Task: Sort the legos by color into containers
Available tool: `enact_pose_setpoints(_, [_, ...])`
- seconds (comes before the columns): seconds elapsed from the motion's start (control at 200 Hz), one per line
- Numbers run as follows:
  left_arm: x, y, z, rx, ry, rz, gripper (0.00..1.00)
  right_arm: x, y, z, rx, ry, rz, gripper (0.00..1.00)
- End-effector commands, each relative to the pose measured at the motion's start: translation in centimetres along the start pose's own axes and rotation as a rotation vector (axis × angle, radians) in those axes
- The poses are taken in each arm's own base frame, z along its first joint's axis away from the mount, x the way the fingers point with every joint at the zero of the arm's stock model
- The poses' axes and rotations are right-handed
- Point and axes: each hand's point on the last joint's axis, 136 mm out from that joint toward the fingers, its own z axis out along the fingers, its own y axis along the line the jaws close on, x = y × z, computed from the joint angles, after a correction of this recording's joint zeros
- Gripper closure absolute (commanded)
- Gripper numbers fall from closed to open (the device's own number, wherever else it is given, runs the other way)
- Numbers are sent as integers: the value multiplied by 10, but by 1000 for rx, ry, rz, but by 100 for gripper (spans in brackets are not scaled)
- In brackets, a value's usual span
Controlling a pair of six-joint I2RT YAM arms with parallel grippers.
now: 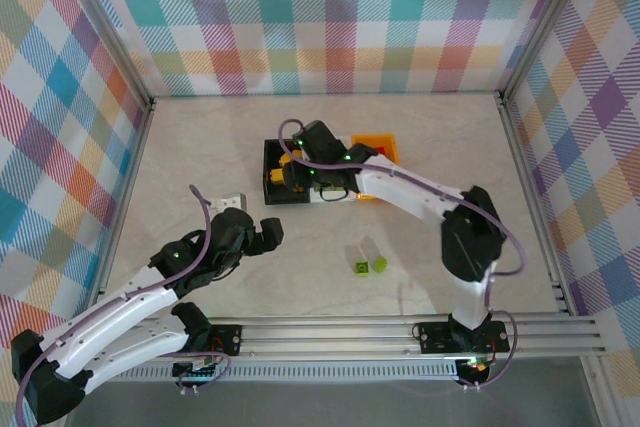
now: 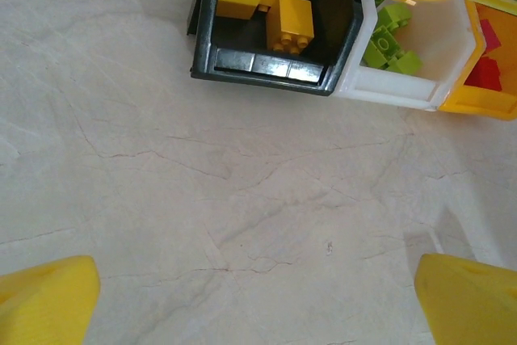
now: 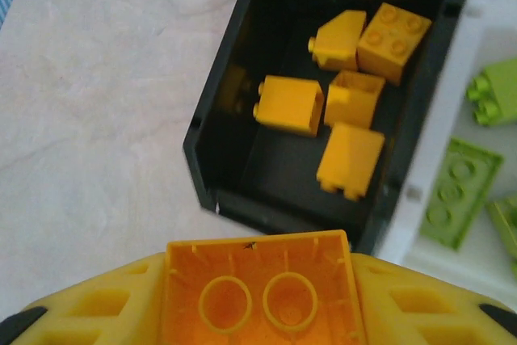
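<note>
My right gripper (image 3: 258, 280) is shut on a yellow-orange lego (image 3: 258, 300), hollow underside up, held above the near end of the black container (image 3: 271, 204). Several yellow legos (image 3: 289, 105) lie inside that bin. Beside it stands the white container (image 3: 440, 143) with lime green legos (image 3: 451, 191). From above, the right gripper (image 1: 293, 175) hangs over the black container (image 1: 270, 162), and the orange container (image 1: 380, 142) sits behind the arm. Two green legos (image 1: 369, 266) lie on the table. My left gripper (image 1: 264, 235) is open and holds nothing, its fingertips (image 2: 48, 305) over bare table.
The left wrist view shows the black container (image 2: 258, 66), white container (image 2: 396, 93) and orange container (image 2: 485, 103) side by side, red legos (image 2: 485, 74) in the orange one. Metal frame rails (image 1: 520, 167) and checkered walls bound the table. Bare table lies between the left gripper and the bins.
</note>
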Motion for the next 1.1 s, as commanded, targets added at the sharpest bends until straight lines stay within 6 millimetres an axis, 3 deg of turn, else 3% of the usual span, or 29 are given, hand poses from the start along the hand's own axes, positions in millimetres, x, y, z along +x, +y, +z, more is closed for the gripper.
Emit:
enact_pose_setpoints(0.0, [12,9,0,-15,32,-6,0,-20,8,20,-47,-15,-11,55])
enact_pose_setpoints(0.13, [12,12,-3,-9,23,-14,0,-38,7,41,-82,-52,13,51])
enact_pose_setpoints(0.18, [12,12,-5,0,18,-17,0,-43,5,44,-82,-56,20,44])
enact_pose_setpoints(0.235, [10,9,-7,20,13,-21,0,-46,5,44,-80,-57,28,28])
enact_pose_setpoints(0.31, [9,6,-8,36,11,-22,0,-51,6,34,-76,-77,23,15])
enact_pose_setpoints(0.405, [7,4,-9,41,7,-19,0,-53,2,11,-57,-114,26,12])
enact_pose_setpoints(0.485, [3,2,-9,38,-1,-11,0,-41,-6,-12,-42,-138,48,11])
enact_pose_setpoints(0.6, [-2,0,-9,28,-12,-1,0,-2,-26,-44,-13,-106,96,9])
enact_pose_setpoints(0.955, [2,-4,10,9,3,2,0,194,-120,-100,243,222,253,15])
enact_pose_setpoints(1.1, [6,-10,18,14,33,8,0,231,-143,-107,312,269,291,17])
